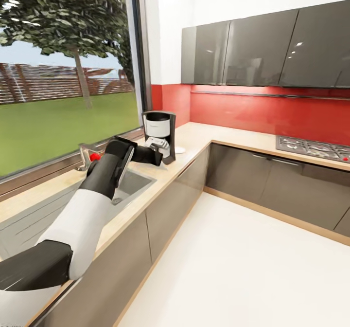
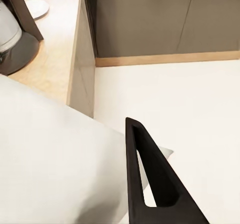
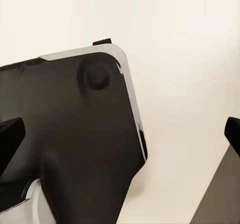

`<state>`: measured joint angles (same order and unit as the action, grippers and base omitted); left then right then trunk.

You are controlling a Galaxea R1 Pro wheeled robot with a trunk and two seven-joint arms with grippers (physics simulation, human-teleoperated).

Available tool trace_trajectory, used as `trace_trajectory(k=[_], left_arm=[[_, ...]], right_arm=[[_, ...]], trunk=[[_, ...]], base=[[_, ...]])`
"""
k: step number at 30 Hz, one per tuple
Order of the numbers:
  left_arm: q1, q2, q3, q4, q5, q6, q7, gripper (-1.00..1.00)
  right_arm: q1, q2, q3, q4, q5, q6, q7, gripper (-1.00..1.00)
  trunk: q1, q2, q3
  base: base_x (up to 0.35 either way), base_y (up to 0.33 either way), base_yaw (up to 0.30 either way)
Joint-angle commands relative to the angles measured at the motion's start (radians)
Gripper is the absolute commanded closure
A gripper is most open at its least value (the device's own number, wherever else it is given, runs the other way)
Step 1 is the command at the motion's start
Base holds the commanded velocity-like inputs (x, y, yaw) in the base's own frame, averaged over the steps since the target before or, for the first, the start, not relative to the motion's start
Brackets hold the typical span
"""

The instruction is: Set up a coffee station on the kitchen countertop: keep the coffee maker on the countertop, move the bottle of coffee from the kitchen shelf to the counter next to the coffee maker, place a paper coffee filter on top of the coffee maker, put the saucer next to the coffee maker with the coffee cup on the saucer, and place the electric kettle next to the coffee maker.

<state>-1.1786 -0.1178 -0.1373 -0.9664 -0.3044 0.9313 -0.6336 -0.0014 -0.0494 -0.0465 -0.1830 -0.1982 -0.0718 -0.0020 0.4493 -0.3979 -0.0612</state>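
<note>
Upright on the speckled beige kitchen countertop (image 1: 214,139) stands the coffee maker (image 1: 159,133), black-backed with a pale housing, beside the steel sink (image 1: 131,183). A flat white saucer (image 1: 179,150) lies just beside it. The left gripper (image 1: 159,146) is held near the machine (whether spread or closed cannot be told). The right gripper's (image 3: 122,134) dark fingertips (image 3: 10,134) are set wide apart.

Bright window daylight, soft slightly blurred renders.
</note>
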Motion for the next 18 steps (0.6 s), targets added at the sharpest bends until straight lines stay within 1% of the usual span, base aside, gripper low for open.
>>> trace_trajectory(k=[1, 4, 5, 8, 10, 11, 13, 15, 16, 18], left_arm=[[-0.002, 0.000, 0.000, -0.003, -0.011, 0.002, -0.009, 1.00], [-0.031, -0.001, -0.001, -0.009, -0.013, 0.005, -0.008, 1.00], [-0.055, -0.001, -0.002, -0.005, -0.015, 0.015, -0.008, 1.00], [-0.151, -0.002, -0.005, 0.028, -0.019, 0.062, -0.009, 1.00], [-0.228, -0.002, -0.007, 0.086, -0.021, 0.075, -0.009, 1.00], [-0.250, -0.002, -0.007, 0.105, -0.022, 0.077, -0.009, 1.00], [-0.341, -0.001, -0.008, 0.200, -0.023, 0.081, -0.009, 1.00], [-0.430, -0.001, -0.008, 0.312, -0.028, 0.083, -0.009, 1.00], [-0.452, -0.001, -0.008, 0.340, -0.030, 0.083, -0.009, 1.00], [-0.537, -0.002, -0.009, 0.456, -0.043, 0.084, -0.009, 1.00]], right_arm=[[0.000, 0.000, -0.004, -0.001, -0.004, -0.002, 0.000, -1.00], [0.000, 0.001, -0.003, -0.001, -0.004, -0.003, -0.001, -1.00], [0.000, 0.001, -0.003, -0.001, -0.004, -0.003, -0.001, -1.00], [0.000, 0.002, -0.002, -0.003, -0.003, -0.003, -0.001, -1.00], [-0.001, 0.003, 0.000, -0.005, -0.002, -0.003, -0.001, -1.00], [0.000, 0.003, 0.000, -0.005, -0.002, -0.003, -0.001, -1.00], [0.000, 0.003, 0.000, -0.005, -0.001, -0.003, -0.001, -1.00], [0.000, 0.003, 0.000, -0.006, -0.001, -0.003, -0.001, -1.00], [0.000, 0.003, 0.000, -0.006, -0.001, -0.004, -0.001, -1.00], [0.000, 0.003, 0.000, -0.006, -0.001, -0.004, -0.001, -1.00]], trunk=[[0.001, -0.002, -0.002], [0.001, -0.002, -0.002], [0.001, -0.002, -0.002], [0.001, -0.002, -0.002], [0.001, -0.002, -0.002], [0.001, -0.002, -0.002], [0.001, -0.002, -0.002], [0.001, -0.002, -0.002], [0.001, -0.002, -0.002], [0.001, -0.002, -0.002]], base=[[0.056, -0.029, 0.000], [0.022, -0.012, 0.000], [0.009, -0.005, 0.000], [0.004, -0.002, 0.000], [0.001, -0.001, 0.000], [0.000, 0.000, 0.000], [0.000, 0.000, 0.000], [0.000, 0.000, 0.000], [0.000, 0.000, 0.000], [0.000, 0.000, 0.000]])
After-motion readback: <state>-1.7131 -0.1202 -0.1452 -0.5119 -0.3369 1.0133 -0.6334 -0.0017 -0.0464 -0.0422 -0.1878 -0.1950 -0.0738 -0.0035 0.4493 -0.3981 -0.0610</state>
